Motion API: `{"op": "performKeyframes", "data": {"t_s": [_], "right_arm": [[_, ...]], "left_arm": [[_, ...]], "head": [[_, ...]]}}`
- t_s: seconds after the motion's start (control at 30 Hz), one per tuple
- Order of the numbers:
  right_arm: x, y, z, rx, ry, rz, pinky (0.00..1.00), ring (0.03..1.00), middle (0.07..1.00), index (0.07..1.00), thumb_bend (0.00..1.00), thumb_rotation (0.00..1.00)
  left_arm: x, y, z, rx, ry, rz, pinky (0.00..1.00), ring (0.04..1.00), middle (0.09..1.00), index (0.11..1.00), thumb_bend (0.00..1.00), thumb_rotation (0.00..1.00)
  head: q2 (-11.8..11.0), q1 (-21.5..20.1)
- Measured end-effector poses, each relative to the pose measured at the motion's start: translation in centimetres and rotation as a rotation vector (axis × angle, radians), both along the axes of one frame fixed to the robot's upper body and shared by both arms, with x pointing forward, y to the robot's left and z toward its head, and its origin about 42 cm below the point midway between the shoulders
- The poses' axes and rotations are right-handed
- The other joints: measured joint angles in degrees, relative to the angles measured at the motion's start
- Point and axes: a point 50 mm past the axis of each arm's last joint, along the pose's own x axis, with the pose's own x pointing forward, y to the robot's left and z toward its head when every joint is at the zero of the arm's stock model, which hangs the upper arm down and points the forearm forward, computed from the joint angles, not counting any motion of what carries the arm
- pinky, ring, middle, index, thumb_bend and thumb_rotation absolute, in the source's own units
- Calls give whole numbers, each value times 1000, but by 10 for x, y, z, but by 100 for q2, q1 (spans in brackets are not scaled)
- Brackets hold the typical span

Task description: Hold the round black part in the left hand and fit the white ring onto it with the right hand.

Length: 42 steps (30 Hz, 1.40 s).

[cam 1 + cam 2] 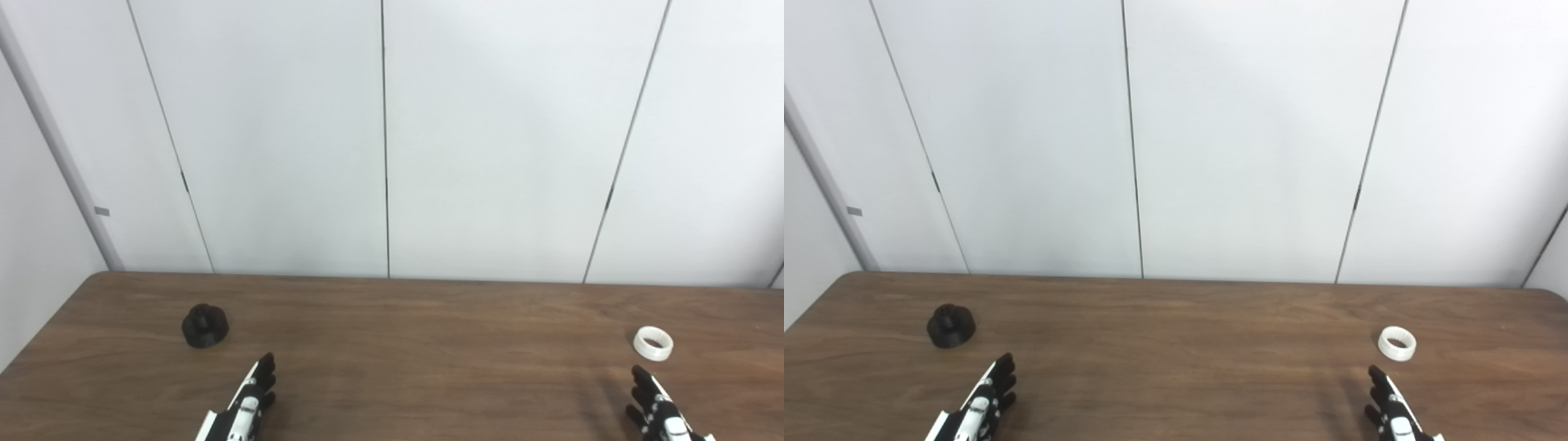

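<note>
The left robot hand (248,401) and right robot hand (658,407) enter at the near edge, fingers extended, holding nothing. Broad bare wooden surface (416,343) lies between them. The round black part (205,326), stepped with a knob, sits far left; the white ring (653,343) lies just beyond the right hand.

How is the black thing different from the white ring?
The black part is dark and looks solid, with a knob on top; the white ring is pale with an open hole through its middle. The black part looks bigger than the ring. The black part sits on the left near the left hand; the ring sits on the right near the right hand. Both are round, rest on the table, and are untouched.
</note>
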Motion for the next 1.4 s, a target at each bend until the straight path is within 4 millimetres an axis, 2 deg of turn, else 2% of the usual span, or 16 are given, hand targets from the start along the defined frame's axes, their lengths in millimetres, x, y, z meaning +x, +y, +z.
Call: {"op": "performKeyframes", "data": {"t_s": [0.43, 0.57, 0.6, 0.63, 0.67, 0.7, 0.73, 0.77, 0.9, 0.97, 1.0, 1.1, 1.2, 1.33, 1.4], "right_arm": [[0, 0, 0, 1, 1, 0, 1000, 1000, 1000, 951, 157, 1000], [0, 0, 0, 1, 1, -1, 1000, 1000, 1000, 951, 154, 1000], [0, -1, 0, 0, 1, -1, 1000, 1000, 1000, 952, 155, 1000], [0, -1, 0, 0, 1, -1, 1000, 1000, 1000, 953, 156, 1000], [0, -1, 0, 0, 1, -1, 1000, 1000, 1000, 953, 157, 1000], [0, -1, 0, 0, 2, 0, 1000, 1000, 1000, 950, 156, 1000], [0, -1, 0, 0, 2, -1, 1000, 1000, 1000, 949, 151, 1000], [0, -2, 0, 4, 2, -2, 1000, 1000, 1000, 951, 144, 1000], [0, -2, 0, 15, 4, 0, 1000, 1000, 1000, 955, 139, 1000], [0, -1, 0, 21, 6, 2, 1000, 1000, 1000, 959, 138, 1000], [0, -2, 1, 26, 6, 2, 1000, 1000, 1000, 961, 133, 1000], [0, -2, 1, 30, 9, 2, 1000, 1000, 1000, 960, 136, 1000], [0, -6, 2, 19, 16, 2, 1000, 1000, 1000, 964, 134, 1000], [0, -11, 3, 18, 23, 2, 1000, 1000, 1000, 983, 137, 1000], [0, -12, 3, 25, 25, 9, 1000, 1000, 1000, 983, 156, 1000]], "left_arm": [[0, 0, 0, 2, -1, -2, 1000, 1000, 1000, 1000, 116, 1000], [0, -1, 2, 69, -5, -21, 1000, 1000, 1000, 950, 109, 1000], [1, -1, 4, 111, -13, -20, 1000, 1000, 1000, 893, 86, 943], [2, 0, 8, 168, -27, -19, 1000, 1000, 1000, 862, 81, 817], [4, 3, 13, 243, -52, -15, 1000, 1000, 1000, 846, 79, 742], [7, 7, 23, 323, -103, -5, 943, 983, 986, 792, 189, 492], [11, 13, 37, 402, -167, 16, 919, 975, 975, 757, 306, 397], [18, 22, 54, 476, -231, 50, 947, 990, 971, 727, 532, 310], [37, 67, 132, 723, -445, 197, 954, 1000, 973, 721, 807, 255], [39, 87, 166, 809, -492, 274, 958, 1000, 973, 725, 862, 278], [39, 93, 176, 842, -487, 310, 967, 1000, 974, 712, 881, 278], [36, 101, 187, 932, -394, 374, 997, 1000, 969, 663, 971, 268], [38, 113, 190, 1026, -300, 418, 1000, 1000, 982, 654, 999, 277], [47, 127, 215, 1169, -263, 462, 1000, 1000, 998, 706, 1000, 341], [56, 132, 224, 1206, -227, 464, 1000, 1000, 1000, 739, 1000, 331]], "head": [[0, 79], [26, 193], [52, 289], [61, 351], [70, 386], [79, 456], [88, 544], [97, 588], [105, 712], [105, 764], [105, 808], [88, 931], [79, 1019], [35, 1283], [26, 1458]]}}
